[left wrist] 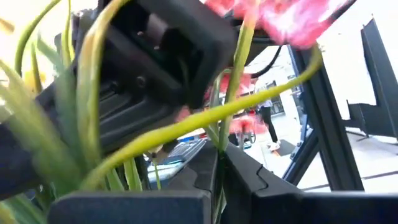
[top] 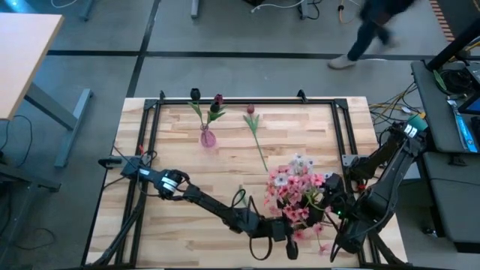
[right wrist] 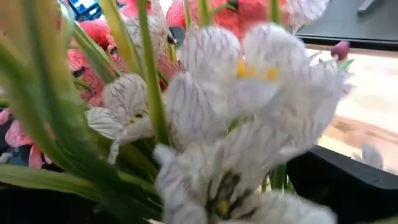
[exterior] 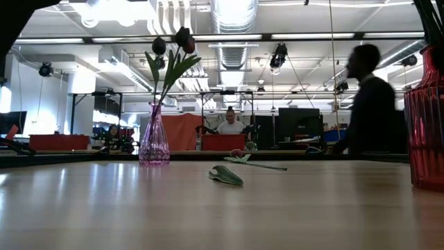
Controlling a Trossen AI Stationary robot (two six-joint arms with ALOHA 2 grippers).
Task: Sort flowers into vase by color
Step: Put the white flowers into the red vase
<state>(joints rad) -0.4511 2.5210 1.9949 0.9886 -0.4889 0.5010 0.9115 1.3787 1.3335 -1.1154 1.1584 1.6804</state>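
A bunch of pink and whitish flowers (top: 296, 191) stands at the table's near right, between my two grippers. My left gripper (top: 291, 229) reaches in from the near left, pointing slantwise up, and is shut on one green stem. My right gripper (top: 330, 204) is at the bunch's right side with its fingers wide apart. Whitish blooms (right wrist: 249, 93) and stems fill its view, and I cannot tell if it touches them. A pink vase (top: 208, 138) at the far left holds three dark tulips (exterior: 173, 45). Another tulip (top: 255, 127) lies flat on the table. My left gripper pinches a single thin green stem (left wrist: 224, 134) of a pink flower between its two fingers (left wrist: 267, 193). The fingers come from below, slanting up, and lie across the stem. The stem runs up out of the hold to a pink bloom (left wrist: 292, 22).
A ribbed red vase (exterior: 424, 132) stands at the low view's right edge. A loose green leaf (exterior: 226, 175) lies mid-table. A black frame (top: 247, 103) runs around the tabletop. A person (top: 371, 30) walks beyond the far edge.
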